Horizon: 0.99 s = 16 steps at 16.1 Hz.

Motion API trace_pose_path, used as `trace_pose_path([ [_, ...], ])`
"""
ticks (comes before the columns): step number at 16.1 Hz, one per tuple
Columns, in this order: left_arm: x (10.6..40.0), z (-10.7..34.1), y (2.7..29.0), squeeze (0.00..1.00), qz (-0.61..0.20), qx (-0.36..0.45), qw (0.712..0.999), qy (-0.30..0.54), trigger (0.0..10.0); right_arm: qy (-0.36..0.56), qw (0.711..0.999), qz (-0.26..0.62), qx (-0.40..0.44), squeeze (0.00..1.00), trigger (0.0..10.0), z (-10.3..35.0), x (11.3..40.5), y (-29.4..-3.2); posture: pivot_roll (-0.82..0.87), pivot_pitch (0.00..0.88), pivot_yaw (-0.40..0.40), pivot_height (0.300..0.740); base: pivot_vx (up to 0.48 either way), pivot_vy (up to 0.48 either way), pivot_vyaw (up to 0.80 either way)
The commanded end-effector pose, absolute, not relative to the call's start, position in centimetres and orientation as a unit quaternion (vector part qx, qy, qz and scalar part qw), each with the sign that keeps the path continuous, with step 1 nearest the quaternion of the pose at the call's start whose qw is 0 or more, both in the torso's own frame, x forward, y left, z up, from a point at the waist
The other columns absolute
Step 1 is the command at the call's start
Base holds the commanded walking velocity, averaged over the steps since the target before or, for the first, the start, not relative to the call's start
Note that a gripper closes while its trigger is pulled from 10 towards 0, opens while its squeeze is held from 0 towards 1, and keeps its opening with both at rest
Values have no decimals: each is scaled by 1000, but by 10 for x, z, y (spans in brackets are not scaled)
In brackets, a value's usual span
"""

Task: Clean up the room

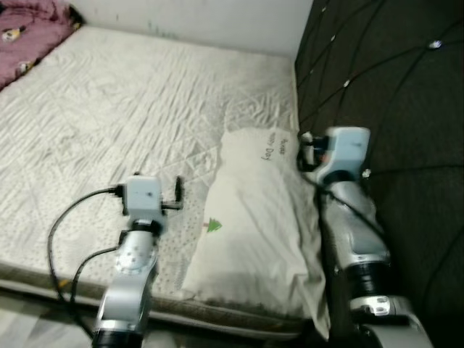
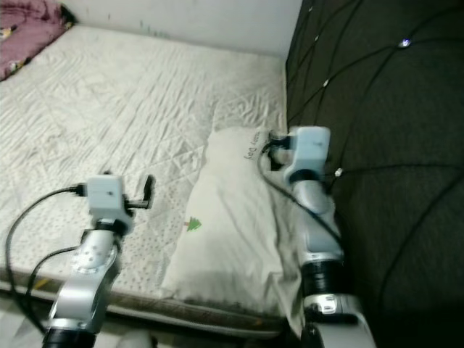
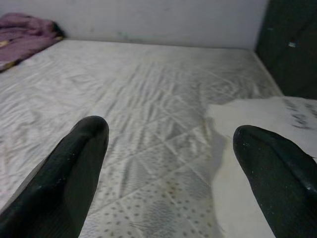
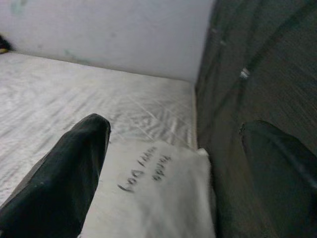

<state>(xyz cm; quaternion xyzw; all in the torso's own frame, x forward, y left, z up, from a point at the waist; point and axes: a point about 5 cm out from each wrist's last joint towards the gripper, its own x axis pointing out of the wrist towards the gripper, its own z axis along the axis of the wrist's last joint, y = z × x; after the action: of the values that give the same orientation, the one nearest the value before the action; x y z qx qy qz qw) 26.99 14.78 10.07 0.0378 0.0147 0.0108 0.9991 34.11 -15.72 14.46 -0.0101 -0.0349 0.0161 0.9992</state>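
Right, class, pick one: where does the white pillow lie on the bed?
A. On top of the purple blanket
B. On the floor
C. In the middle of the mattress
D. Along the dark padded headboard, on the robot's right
D: the white pillow lies on the mattress right against the dark padded headboard, under the right gripper, far from the purple blanket.

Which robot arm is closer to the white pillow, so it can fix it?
Probably the right gripper: it hangs open just above the white printed pillow by the dark padded headboard. The left gripper, open, hovers beside it over the quilted mattress.
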Motion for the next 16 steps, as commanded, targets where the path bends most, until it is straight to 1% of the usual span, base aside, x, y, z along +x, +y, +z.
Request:
trace_pose_path([
  [1,268,97,156,0,30,40,998,27,10000,-52,997,53,-18,0,10000,154,345,-140,108,0,-62,740,0,0,0],
  [2,269,99,154,0,16,34,999,23,10000,-57,997,53,-26,0,10000,159,349,-145,107,0,-59,740,0,0,0],
  [4,272,102,157,0,19,34,999,14,10000,-56,997,43,-31,0,10000,163,355,-156,103,0,-53,740,0,0,0],
  [6,276,102,160,0,28,39,999,16,10000,-27,998,43,-41,0,10000,155,358,-157,97,0,-42,740,0,0,0],
  [8,277,102,158,0,24,39,999,16,10000,14,996,60,-60,0,10000,142,356,-149,82,0,-20,740,0,0,0],
  [9,278,100,157,0,20,29,999,22,10000,49,991,92,-81,0,10000,129,351,-136,70,0,-9,740,0,0,0],
  [10,279,98,157,0,24,22,999,27,10000,42,987,121,-100,0,10000,126,346,-127,66,0,-6,740,0,0,0],
  [12,280,97,156,0,50,28,998,29,10000,30,984,145,-98,0,10000,120,336,-113,80,0,-25,740,0,0,0],
  [14,280,98,155,0,47,21,998,22,10000,30,990,126,-54,0,10000,119,335,-107,87,0,-33,740,0,0,0],
  [15,278,98,157,0,45,19,999,18,10000,50,994,95,11,0,10000,116,334,-100,95,0,-48,740,0,0,0],
  [16,275,98,159,0,54,21,998,14,10000,42,996,64,47,0,10000,119,333,-94,103,0,-54,740,0,0,0],
])
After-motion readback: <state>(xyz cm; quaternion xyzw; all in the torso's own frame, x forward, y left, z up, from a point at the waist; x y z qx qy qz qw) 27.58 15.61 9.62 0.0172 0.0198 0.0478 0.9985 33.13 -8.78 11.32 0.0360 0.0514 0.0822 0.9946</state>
